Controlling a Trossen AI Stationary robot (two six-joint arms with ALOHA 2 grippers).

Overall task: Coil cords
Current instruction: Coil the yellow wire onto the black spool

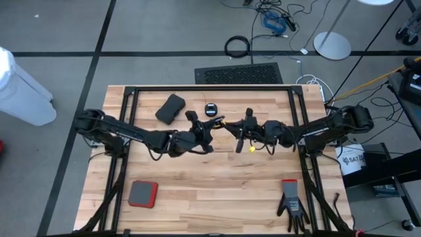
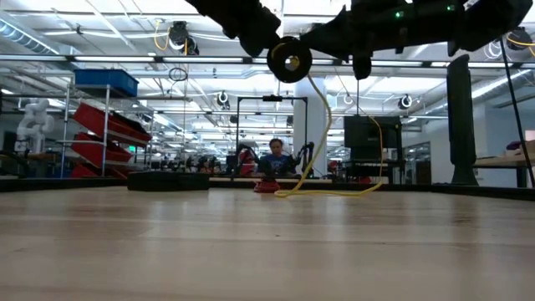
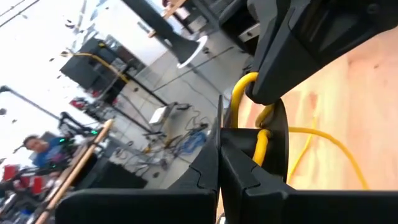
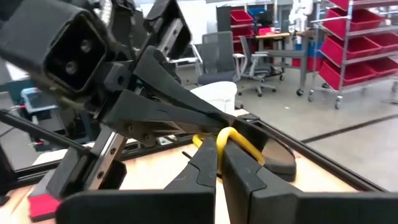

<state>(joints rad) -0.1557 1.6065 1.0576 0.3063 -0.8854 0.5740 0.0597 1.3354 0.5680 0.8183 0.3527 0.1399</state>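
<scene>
A small round black reel [image 2: 290, 60] hangs high above the table's middle, its flat face toward the near edge. My left gripper [image 1: 209, 135] is shut on it. A thin yellow cord [image 2: 318, 125] runs from the reel down to the tabletop, where its slack end [image 2: 326, 192] lies in loose loops. My right gripper [image 1: 238, 135] is shut on this cord right beside the reel. A second small black reel [image 1: 210, 110] lies flat on the table, farther back. My left gripper pinches the reel at its rim [image 4: 267, 155] between its two shut fingers, coming level from the table's left. The reel is lifted clear of the table; my own fingers hide the exact place of contact. My right gripper pinches the yellow cord [image 4: 227, 140] between its two fingers, close to the reel, coming level from the table's right. The cord arches over the fingertips. Below the hold it hangs slack, and its lower end rests on the table.
A black pouch [image 1: 171, 108] lies at the far left of the table. A red and grey pad [image 1: 143, 193] lies near the front left, a black glove [image 1: 291, 205] near the front right. Black frame rails [image 1: 210, 89] run along the table's edges.
</scene>
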